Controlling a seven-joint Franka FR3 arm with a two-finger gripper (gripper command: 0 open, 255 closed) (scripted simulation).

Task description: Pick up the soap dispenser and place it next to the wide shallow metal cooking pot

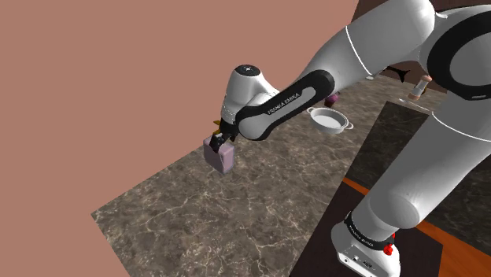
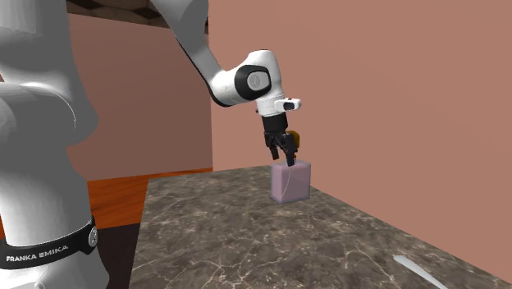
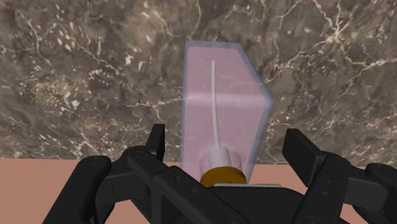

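Gripper fingers apart, straddling dispenser directly below; dispenser upright, long axis in line with gripper; sides not yet touched.

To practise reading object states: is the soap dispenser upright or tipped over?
Upright: the soap dispenser stands on its base on the counter, pump cap on top, between the open fingers.
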